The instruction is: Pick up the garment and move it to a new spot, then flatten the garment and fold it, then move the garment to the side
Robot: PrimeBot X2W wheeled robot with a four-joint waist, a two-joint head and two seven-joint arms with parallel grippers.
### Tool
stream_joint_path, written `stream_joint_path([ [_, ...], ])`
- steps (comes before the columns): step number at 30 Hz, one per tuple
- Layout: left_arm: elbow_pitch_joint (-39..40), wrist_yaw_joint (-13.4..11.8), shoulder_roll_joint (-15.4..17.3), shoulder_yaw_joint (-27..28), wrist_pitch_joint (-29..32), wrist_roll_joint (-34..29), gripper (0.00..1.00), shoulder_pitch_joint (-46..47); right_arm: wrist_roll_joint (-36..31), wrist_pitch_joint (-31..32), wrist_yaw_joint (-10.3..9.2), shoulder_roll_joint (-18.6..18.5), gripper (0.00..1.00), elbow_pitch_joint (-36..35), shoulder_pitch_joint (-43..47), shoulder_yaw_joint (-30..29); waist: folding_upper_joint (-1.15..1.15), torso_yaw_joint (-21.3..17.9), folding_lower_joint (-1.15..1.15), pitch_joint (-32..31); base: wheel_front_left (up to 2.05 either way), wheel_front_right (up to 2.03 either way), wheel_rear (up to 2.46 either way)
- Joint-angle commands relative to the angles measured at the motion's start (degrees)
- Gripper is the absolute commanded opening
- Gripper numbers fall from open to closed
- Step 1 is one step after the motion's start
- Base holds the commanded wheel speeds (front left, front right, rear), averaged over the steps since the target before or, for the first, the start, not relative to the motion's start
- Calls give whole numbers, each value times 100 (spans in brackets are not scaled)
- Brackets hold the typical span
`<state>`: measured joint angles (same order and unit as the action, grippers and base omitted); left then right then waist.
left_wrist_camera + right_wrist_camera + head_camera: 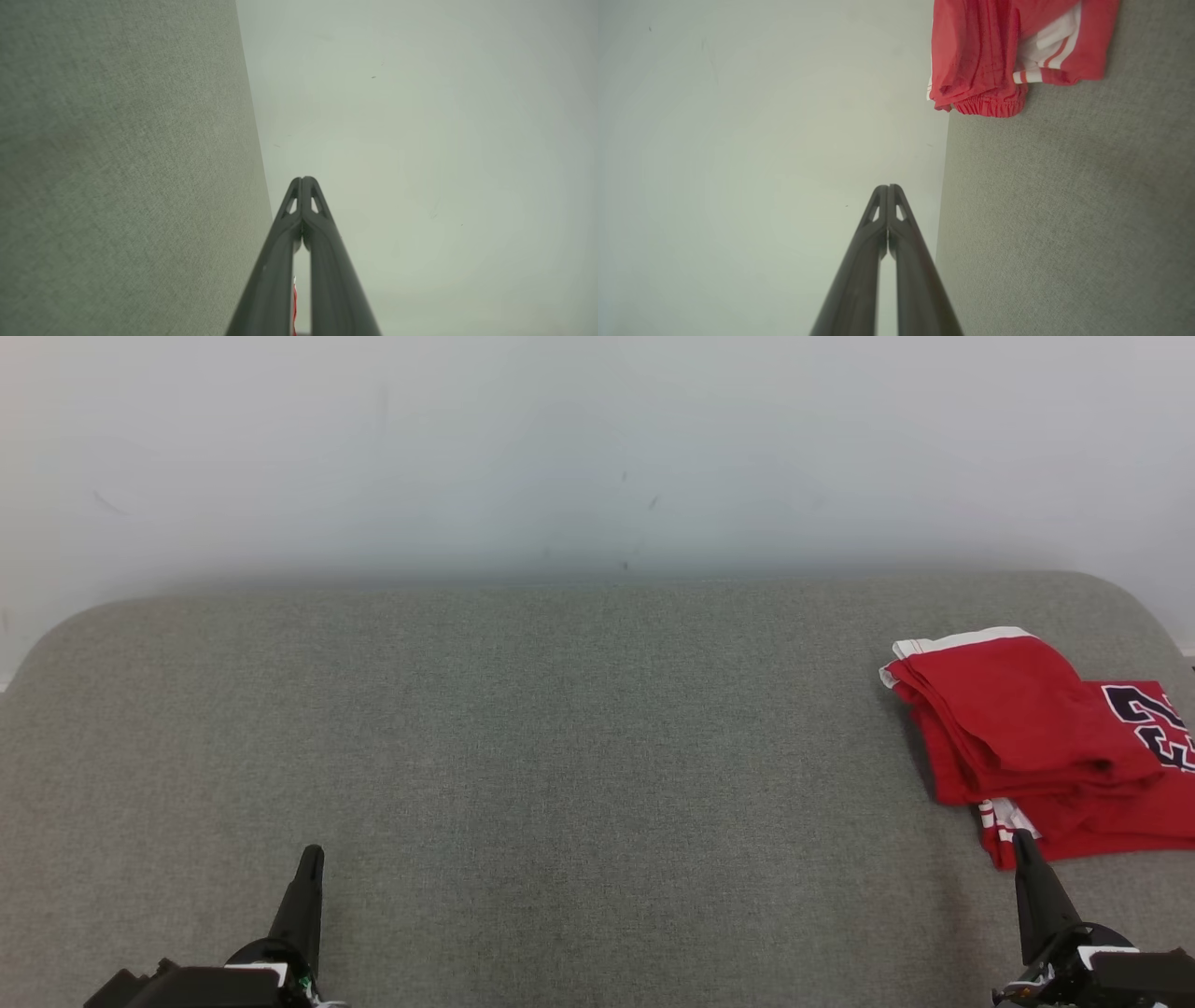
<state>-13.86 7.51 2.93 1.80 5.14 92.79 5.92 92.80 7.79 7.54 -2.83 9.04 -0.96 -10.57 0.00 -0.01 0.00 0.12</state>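
**Asker:** Which step are you on?

**Me:** The last one, as I read it. The garment [1018, 728], red with white trim and a dark number print, lies in a folded stack at the 3 o'clock edge of the grey bench [560, 737], well away from the middle. It looks folded and set aside, so I judge the task done or very nearly.

**Asker:** And your hands?

**Me:** My left hand [312, 851] sits at 7 o'clock with its fingers pressed together and nothing between them. My right hand [1023, 836] sits at 5 o'clock, closed and empty too. In the head view its tip overlaps the garment's near corner. In the right wrist view, though, the cloth lies ahead at 1 o'clock, apart from my fingertips, which point towards the pale wall [560, 448].

**Asker:** What does the next move call for?

**Me:** Little, I think. The stack isn't quite square: a lower layer with striped trim pokes out on the near side. To tidy it I'd open my right hand, reach towards 1 o'clock and nudge that edge under without dragging the top folds. Otherwise I'd draw back without catching that corner.
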Motion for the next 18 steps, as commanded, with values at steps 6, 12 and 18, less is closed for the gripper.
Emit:
stream_joint_path([
  [6,18,-4,-10,7,2,27,0,49,20,8,-11,-9,0,-9,-17,-8,0,0,0,0,0,0,0],
  [12,18,-4,-10,7,2,27,0,49,20,8,-10,-9,0,-9,-17,-8,0,0,0,0,0,0,0],
  [18,18,-4,-10,7,2,27,0,49,20,8,-10,-9,0,-9,-17,-8,0,0,0,0,0,0,0],
])
